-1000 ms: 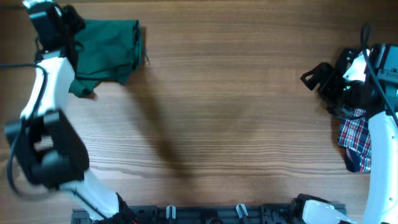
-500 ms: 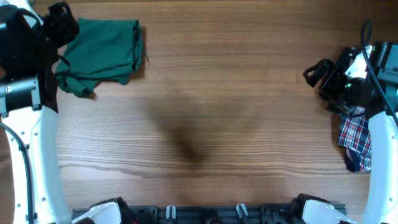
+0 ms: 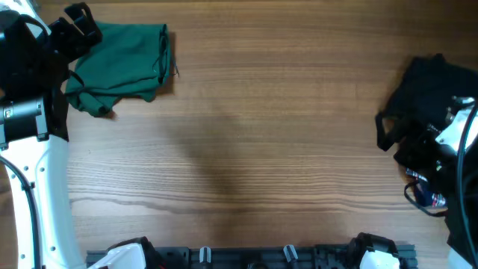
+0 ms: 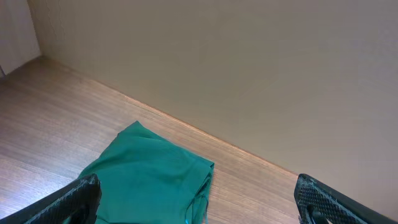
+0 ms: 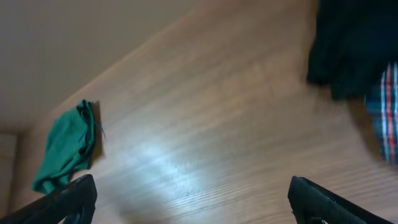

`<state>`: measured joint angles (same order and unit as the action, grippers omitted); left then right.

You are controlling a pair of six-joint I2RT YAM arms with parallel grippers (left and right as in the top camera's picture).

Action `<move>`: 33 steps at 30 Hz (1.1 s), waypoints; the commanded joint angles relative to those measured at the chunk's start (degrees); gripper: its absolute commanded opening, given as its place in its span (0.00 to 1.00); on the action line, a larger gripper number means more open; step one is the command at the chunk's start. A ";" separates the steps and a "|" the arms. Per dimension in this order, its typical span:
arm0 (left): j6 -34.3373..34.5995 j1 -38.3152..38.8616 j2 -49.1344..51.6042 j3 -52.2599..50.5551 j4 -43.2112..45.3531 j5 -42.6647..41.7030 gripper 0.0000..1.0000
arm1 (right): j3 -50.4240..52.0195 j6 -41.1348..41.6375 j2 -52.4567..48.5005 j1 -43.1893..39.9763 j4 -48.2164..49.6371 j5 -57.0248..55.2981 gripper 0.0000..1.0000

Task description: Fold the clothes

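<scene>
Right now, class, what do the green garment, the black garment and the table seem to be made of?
Green garment: soft matte cloth, seen in its folds. Black garment: likely cloth too, matte, limp. Table: wood or wood-look laminate, streaky grain, slight sheen.

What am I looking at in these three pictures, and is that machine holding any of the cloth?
It is a robot with two arms at a wooden table. One picture looks straight down from above. The other two come from small cameras on each wrist, so the dark prongs at their bottom corners are that arm's own fingers. Each arm ends in a two-finger end effector. The left end effector is open near a bunched dark green cloth garment, the one to be folded. The right end effector is open too, near a black cloth garment and a red-blue-white plaid garment. Neither holds anything.
</scene>
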<state>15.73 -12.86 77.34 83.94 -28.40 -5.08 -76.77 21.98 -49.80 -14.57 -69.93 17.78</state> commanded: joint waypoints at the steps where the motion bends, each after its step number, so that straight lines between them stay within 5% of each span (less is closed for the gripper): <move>1: -0.33 -0.11 -0.68 -0.26 0.00 -0.90 1.00 | -0.57 7.96 0.15 -0.13 -3.98 0.31 1.00; 13: -0.33 -0.11 -0.68 -0.26 0.00 -0.90 1.00 | -0.57 9.01 0.09 -0.13 -8.44 -1.09 1.00; 19: -0.33 -0.11 -0.68 -0.26 0.00 -0.90 1.00 | -0.57 -4.26 0.15 -0.07 -4.09 -0.59 1.00; 28: -0.33 -0.11 -0.68 -0.26 0.00 -0.90 1.00 | 14.64 -11.45 13.09 -0.07 19.56 4.37 1.00; 33: -0.33 -0.11 -0.68 -0.26 0.00 -0.90 1.00 | 36.28 -11.69 25.68 2.73 47.36 9.22 1.00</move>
<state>15.73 -12.86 77.34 83.94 -28.53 -5.32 -48.97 11.77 -28.53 -14.00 -30.00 23.64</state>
